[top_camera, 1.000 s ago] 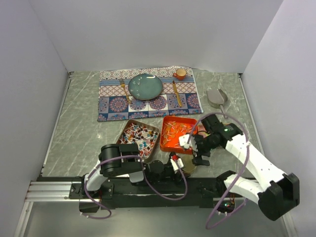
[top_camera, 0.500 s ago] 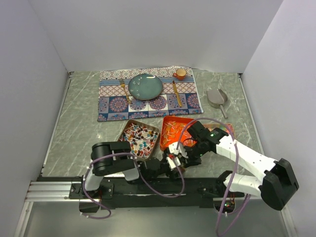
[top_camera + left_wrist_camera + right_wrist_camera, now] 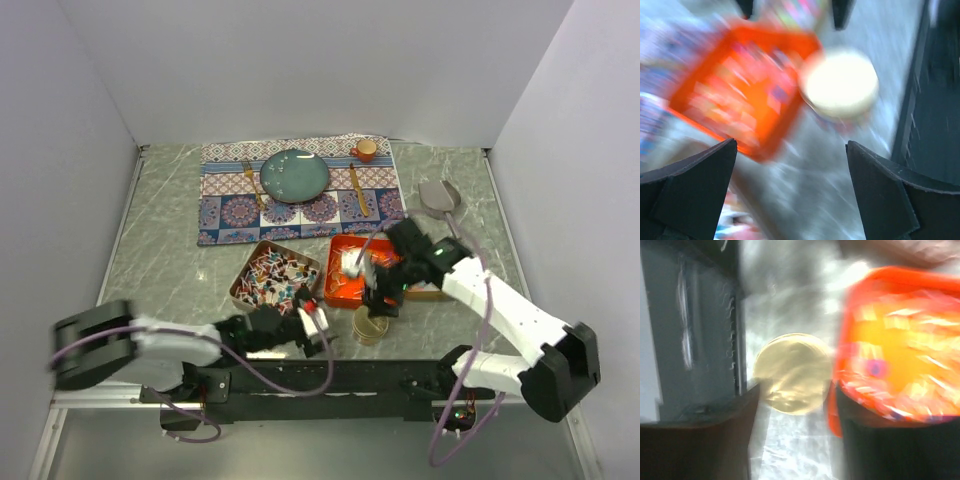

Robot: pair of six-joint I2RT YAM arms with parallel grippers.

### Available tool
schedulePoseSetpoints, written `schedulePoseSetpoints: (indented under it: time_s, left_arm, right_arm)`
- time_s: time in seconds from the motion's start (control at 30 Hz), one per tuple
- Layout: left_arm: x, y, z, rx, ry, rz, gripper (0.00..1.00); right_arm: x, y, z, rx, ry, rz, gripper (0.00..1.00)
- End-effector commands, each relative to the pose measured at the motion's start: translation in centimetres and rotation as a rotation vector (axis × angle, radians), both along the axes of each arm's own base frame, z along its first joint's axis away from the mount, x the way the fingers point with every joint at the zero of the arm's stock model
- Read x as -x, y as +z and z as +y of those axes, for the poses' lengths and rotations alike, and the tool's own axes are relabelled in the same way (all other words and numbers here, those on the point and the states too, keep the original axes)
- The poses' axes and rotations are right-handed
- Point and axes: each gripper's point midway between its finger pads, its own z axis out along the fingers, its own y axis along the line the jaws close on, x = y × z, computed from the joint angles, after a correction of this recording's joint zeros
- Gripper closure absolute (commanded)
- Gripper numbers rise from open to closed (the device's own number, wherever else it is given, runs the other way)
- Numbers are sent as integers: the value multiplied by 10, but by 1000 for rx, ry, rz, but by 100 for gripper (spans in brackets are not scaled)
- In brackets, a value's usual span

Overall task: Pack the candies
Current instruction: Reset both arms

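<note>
Red-white-blue candies fill a metal tray. Orange-red candies lie in an orange tray, which also shows blurred in the left wrist view and the right wrist view. Pastel candies are not clearly in view. A round golden tin stands in front of the orange tray. My left gripper is low, left of the tin, open and empty. My right gripper hovers over the orange tray's near right corner, open and empty.
A silver scoop lies at the right. A patterned placemat at the back holds a teal plate, cutlery and a small cup. The arms' base rail runs along the near edge.
My left arm has swung out to the left and its gripper has drawn back left from the tin. My right gripper has shifted only a little at the orange tray.
</note>
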Motion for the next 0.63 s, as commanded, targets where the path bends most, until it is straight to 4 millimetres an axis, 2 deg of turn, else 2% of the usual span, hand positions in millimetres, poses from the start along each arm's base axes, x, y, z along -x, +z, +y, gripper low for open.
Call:
schedulePoseSetpoints:
  time_s: [0.0, 0.03, 0.07, 0.1, 0.17, 0.2, 0.27, 0.3, 0.33, 0.37, 0.4, 0.43, 0.47, 0.5, 0.53, 0.57, 0.6]
  left_arm:
    - [-17, 76, 10, 91, 16, -53, 3]
    - [-27, 97, 15, 126, 41, -90, 3]
    - [-34, 111, 18, 133, 62, -126, 3]
    - [-46, 137, 20, 170, 118, -154, 3]
    - [-74, 156, 36, 203, 256, -137, 3]
    - [-109, 178, 62, 250, 431, -137, 3]
    - [-145, 182, 96, 303, 633, -25, 3]
    - [-176, 205, 134, 371, 788, -1, 3]
    - [-192, 202, 148, 378, 855, 53, 3]
    - [-204, 210, 168, 360, 924, 78, 3]
    - [-223, 211, 213, 368, 1063, 84, 3]
    - [-232, 210, 236, 399, 1146, 119, 3]
    - [-235, 204, 258, 383, 1206, 145, 3]
    - [-240, 209, 297, 405, 1296, 126, 3]
    - [-241, 211, 312, 406, 1320, 104, 3]
    - [-240, 203, 324, 395, 1347, 97, 3]
    - [-242, 212, 343, 422, 1378, 37, 3]
  right_arm:
    - [-63, 116, 1, -271, -476, -51, 0]
    - [-78, 132, -3, -301, -564, -77, 0]
    - [-84, 135, -8, -314, -693, -23, 0]
    - [-103, 133, -26, -284, -835, -64, 0]
    - [-123, 126, -47, -265, -1099, -40, 0]
    - [-136, 120, -75, -229, -1271, -82, 0]
    - [-142, 124, -99, -267, -1434, -78, 0]
    - [-146, 129, -112, -275, -1505, -106, 0]
    - [-152, 132, -138, -258, -1617, -157, 0]
    - [-156, 135, -149, -249, -1657, -184, 0]
    - [-160, 145, -162, -264, -1710, -232, 0]
    - [-162, 152, -179, -259, -1772, -281, 0]
    - [-163, 157, -185, -262, -1787, -300, 0]
    - [-164, 164, -188, -276, -1788, -319, 0]
    - [-165, 168, -191, -274, -1788, -336, 0]
    - [-164, 173, -197, -285, -1800, -353, 0]
    - [-163, 177, -199, -300, -1805, -368, 0]
